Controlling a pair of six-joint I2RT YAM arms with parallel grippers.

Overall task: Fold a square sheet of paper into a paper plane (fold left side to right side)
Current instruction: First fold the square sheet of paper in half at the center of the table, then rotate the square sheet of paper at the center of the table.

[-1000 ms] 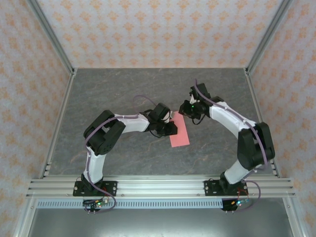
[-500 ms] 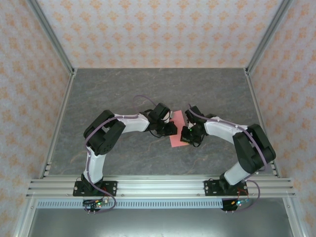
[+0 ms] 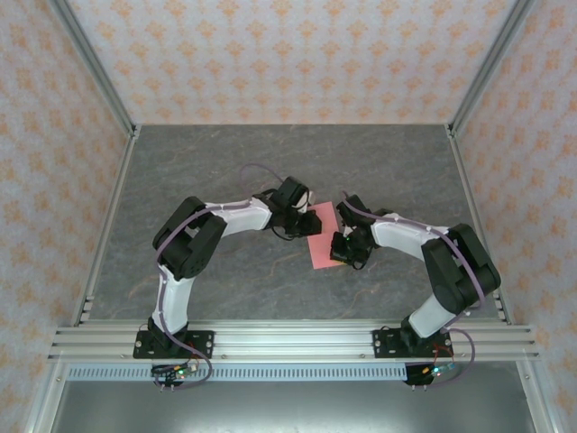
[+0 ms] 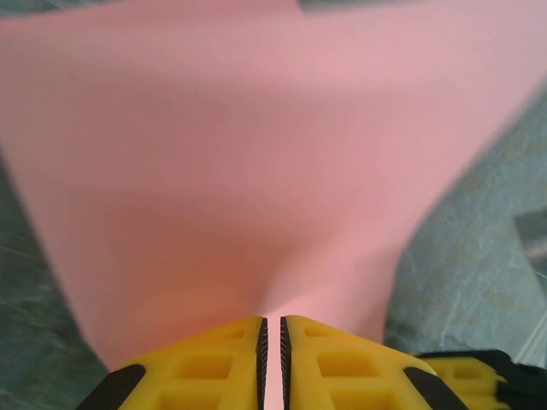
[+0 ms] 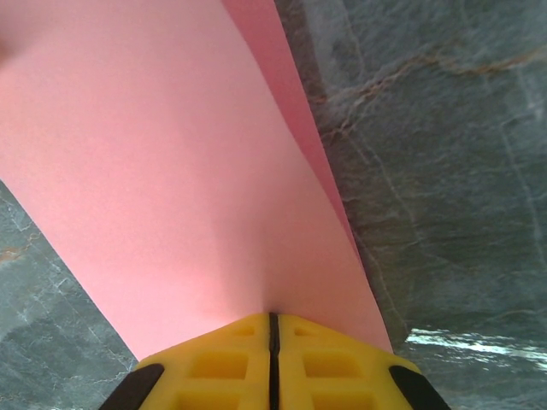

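Observation:
The square sheet of paper is salmon pink and lies mid-table between the two arms. My left gripper is at its left edge. In the left wrist view the gripper is nearly shut on the sheet, and pink shows in the thin slit between the yellow fingers. The paper bulges up away from the tips. My right gripper is at the sheet's right side. Seen from the right wrist, that gripper is shut, its tips resting against the paper, where a second layer's edge shows.
The grey marbled tabletop runs out to metal frame posts and patterned walls on three sides. An aluminium rail carrying both arm bases crosses the near edge. Bare table lies behind and to either side of the sheet.
My right gripper swung down from behind the sheet onto its right side and closed. The left gripper drew back and left a little, and the sheet now spreads wider.

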